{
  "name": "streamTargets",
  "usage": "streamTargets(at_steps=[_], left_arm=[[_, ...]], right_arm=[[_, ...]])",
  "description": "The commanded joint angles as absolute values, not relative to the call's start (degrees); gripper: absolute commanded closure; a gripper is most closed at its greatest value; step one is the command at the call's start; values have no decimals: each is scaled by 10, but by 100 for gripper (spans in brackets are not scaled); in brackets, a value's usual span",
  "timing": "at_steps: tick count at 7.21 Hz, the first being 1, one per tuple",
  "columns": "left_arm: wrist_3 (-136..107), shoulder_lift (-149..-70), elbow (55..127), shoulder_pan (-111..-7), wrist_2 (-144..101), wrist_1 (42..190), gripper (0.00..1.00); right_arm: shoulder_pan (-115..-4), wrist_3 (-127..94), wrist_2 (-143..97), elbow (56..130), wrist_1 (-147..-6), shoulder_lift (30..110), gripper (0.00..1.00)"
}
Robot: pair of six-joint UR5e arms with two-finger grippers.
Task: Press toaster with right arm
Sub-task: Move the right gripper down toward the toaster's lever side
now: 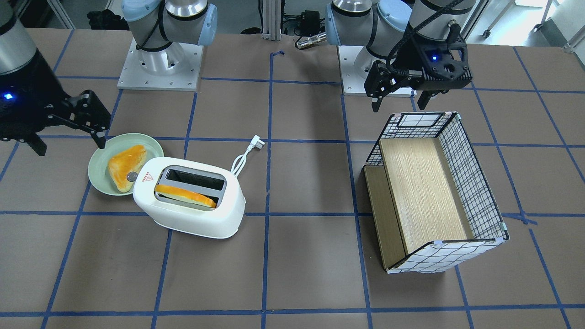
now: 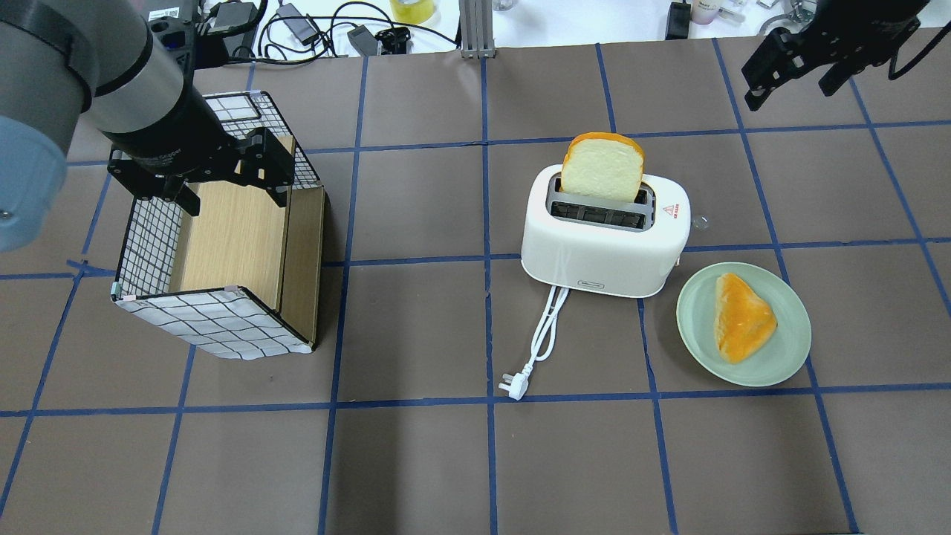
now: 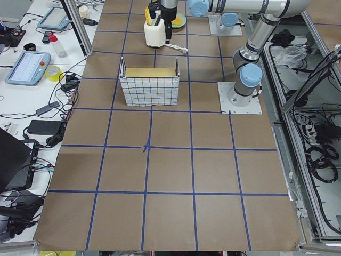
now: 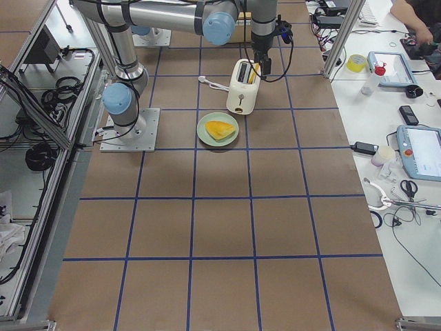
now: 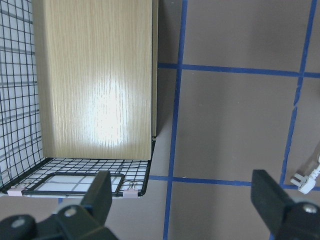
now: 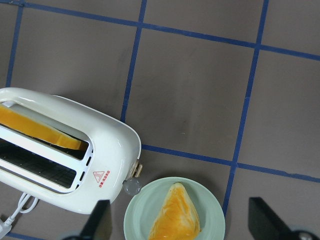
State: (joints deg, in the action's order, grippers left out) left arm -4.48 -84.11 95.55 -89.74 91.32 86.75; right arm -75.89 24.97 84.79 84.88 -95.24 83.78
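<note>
Overhead exterior, upper right: right tool (image 2: 787, 93) hangs released (spread wide), well apart from the toaster (image 2: 605, 249). Left tool (image 2: 236, 203) likewise released.

white two-slot toaster (image 2: 602, 253) stands upright, bread slice (image 2: 602, 167) in one slot; right arm (image 1: 11, 50) hovers well apart, jaws spread.

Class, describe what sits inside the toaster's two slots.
In the toaster, a slice of bread stands in one slot with its top sticking out. Its lower part is hidden inside. The other slot shows only a bare metal grille.
</note>
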Motion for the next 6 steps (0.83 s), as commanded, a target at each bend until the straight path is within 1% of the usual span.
streamTargets(at_steps=[1, 2, 4, 6], left_arm=[[-45, -841, 955, -897, 913, 867, 0], [-45, -841, 956, -897, 913, 867, 0], [-45, -841, 955, -897, 913, 867, 0], [-45, -841, 955, -897, 913, 867, 0]], right_arm=[[-742, 258, 812, 870, -947, 827, 47], [-733, 258, 781, 888, -944, 821, 52], [-695, 265, 718, 924, -912, 820, 68], [-693, 257, 683, 947, -869, 820, 77]])
